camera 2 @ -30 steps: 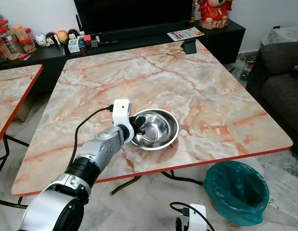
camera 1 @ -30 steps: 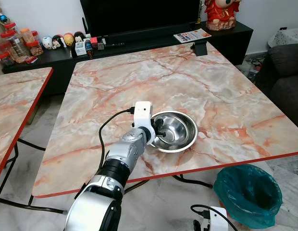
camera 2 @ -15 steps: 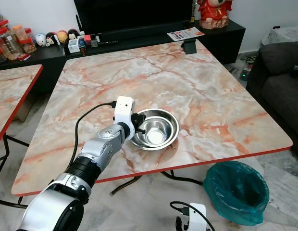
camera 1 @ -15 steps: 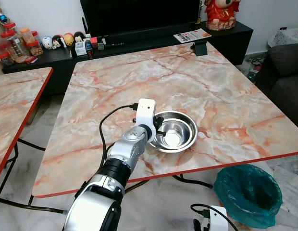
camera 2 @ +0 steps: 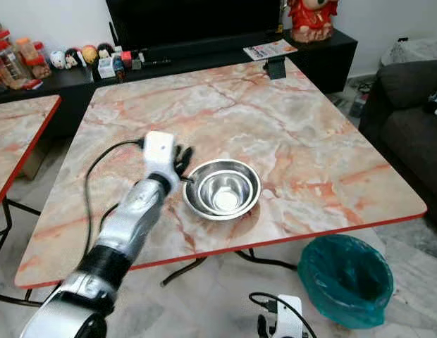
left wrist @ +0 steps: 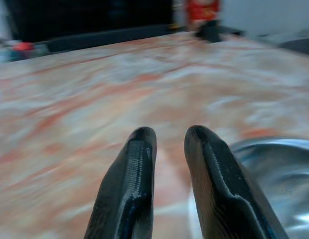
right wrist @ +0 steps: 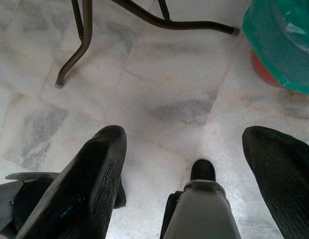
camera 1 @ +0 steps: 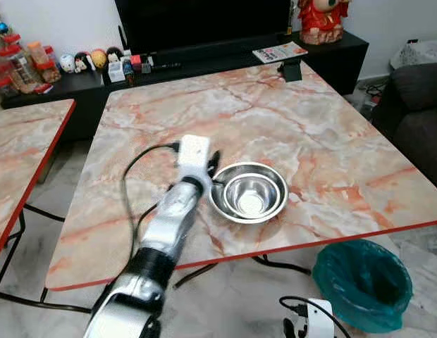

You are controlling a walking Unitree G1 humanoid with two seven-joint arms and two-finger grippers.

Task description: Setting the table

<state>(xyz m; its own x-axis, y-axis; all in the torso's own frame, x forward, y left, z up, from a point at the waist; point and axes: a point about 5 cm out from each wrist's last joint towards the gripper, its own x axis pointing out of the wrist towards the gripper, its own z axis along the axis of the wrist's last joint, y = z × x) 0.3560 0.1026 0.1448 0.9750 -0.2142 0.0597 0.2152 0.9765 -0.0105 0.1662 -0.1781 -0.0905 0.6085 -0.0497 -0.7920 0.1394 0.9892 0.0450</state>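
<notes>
Two stainless steel bowls, one nested in the other, upright on the marble table (camera 1: 289, 113), toward its near, red-trimmed edge but fully on the top. Left gripper (camera 1: 212, 166) just beside the outer bowl's left rim, fingers (left wrist: 139, 164) parted by only a narrow gap, nothing between them, apparently clear of the steel. Right gripper (right wrist: 194, 144) hanging idle over the floor tiles (right wrist: 159, 74) near the green-lined bin (camera 1: 363, 282), fingers spread wide and empty. Probably the release and retreat after placing a bowl. To do that well: rise straight up from the rim before swinging aside, keep the fingertips off the metal so as not to drag the bowls toward the edge, and mind the black cable (camera 1: 128, 190) looping over the tabletop.
</notes>
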